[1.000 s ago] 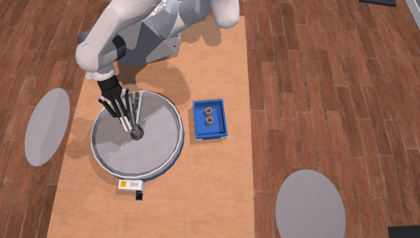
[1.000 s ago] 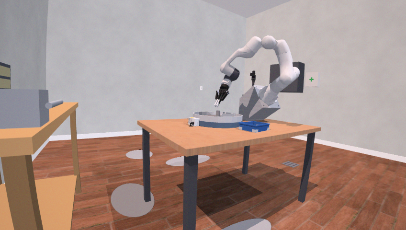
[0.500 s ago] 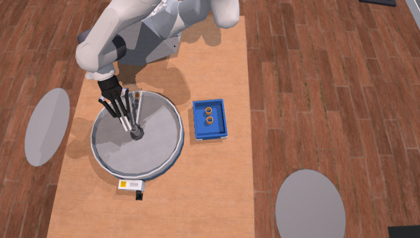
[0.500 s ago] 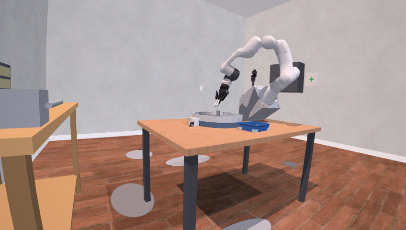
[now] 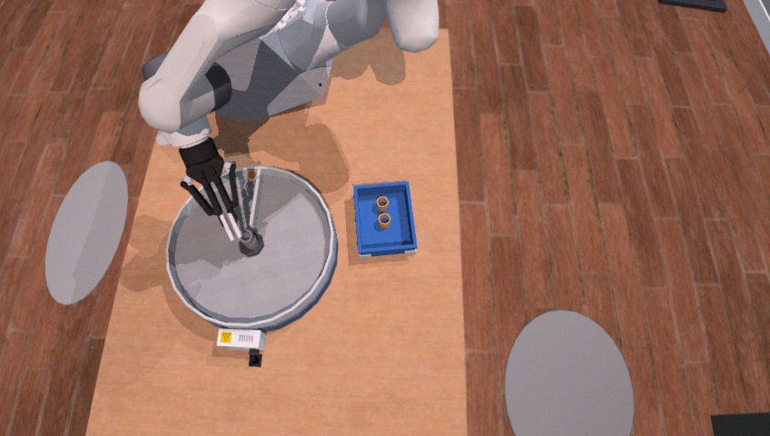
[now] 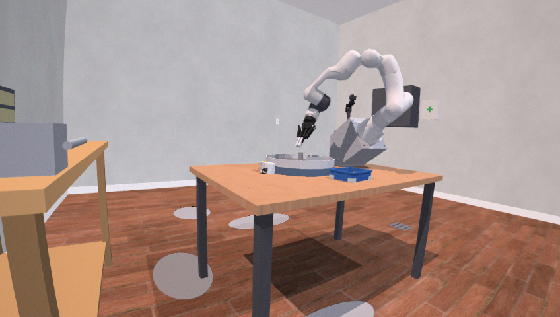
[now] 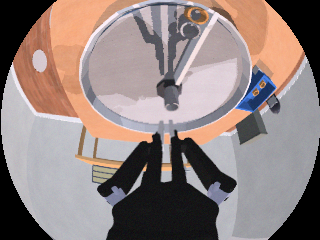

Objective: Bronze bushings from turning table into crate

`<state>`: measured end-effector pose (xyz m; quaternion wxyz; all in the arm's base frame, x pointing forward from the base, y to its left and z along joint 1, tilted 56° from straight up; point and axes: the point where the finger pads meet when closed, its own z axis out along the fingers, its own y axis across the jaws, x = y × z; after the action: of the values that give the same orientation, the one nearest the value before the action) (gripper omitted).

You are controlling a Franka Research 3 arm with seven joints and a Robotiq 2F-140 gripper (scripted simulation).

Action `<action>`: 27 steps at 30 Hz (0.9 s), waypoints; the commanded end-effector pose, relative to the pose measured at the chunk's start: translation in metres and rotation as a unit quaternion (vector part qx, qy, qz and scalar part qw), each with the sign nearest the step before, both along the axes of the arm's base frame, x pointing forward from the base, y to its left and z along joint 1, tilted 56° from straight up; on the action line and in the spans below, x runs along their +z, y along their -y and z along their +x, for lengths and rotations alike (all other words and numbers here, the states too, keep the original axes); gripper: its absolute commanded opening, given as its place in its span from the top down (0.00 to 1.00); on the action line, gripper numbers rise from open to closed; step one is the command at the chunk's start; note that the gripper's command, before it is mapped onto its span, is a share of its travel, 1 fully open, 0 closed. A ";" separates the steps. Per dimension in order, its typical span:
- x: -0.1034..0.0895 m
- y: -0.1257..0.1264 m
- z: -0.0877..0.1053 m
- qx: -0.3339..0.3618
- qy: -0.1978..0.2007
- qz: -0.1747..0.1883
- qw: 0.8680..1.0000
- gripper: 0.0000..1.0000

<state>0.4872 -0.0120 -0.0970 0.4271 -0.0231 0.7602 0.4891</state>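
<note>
black hand [image 5: 235, 236] [image 6: 298, 146] [image 7: 166, 126], slightly open, nothing inside. should spread before descending; grip orange-bronze ring bushing [image 5: 246, 175] [image 7: 187, 15] carefully, without pushing grey steel ring bushing [image 5: 249, 184] [image 7: 182, 31].

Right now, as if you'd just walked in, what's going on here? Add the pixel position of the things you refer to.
A robot arm's gripper [image 5: 234, 237] [image 6: 298, 146] [image 7: 166, 126] is above the turntable [image 5: 281, 270] [image 6: 304, 171] [image 7: 125, 65], slightly open and holding nothing. Two bronze rings [image 5: 384, 225] [image 7: 255, 94] are in the blue crate [image 5: 372, 237] [image 6: 349, 174] [image 7: 247, 104]. Another bronze ring [image 5: 251, 172] [image 7: 197, 23] is on the turntable near its rim, beside a steel ring [image 7: 182, 29], so the sorting looks unfinished.
</note>
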 end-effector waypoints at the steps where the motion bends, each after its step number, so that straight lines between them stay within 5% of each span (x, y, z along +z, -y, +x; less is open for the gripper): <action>1: 0.000 0.000 -0.002 0.001 -0.002 0.002 1.000 0.93; 16: 0.000 0.000 -0.004 0.001 -0.002 0.002 1.000 0.94; 27: -0.028 0.006 -0.132 0.001 -0.002 0.002 1.000 0.94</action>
<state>0.3853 -0.0199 -0.1240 0.4088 0.0054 0.7656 0.4966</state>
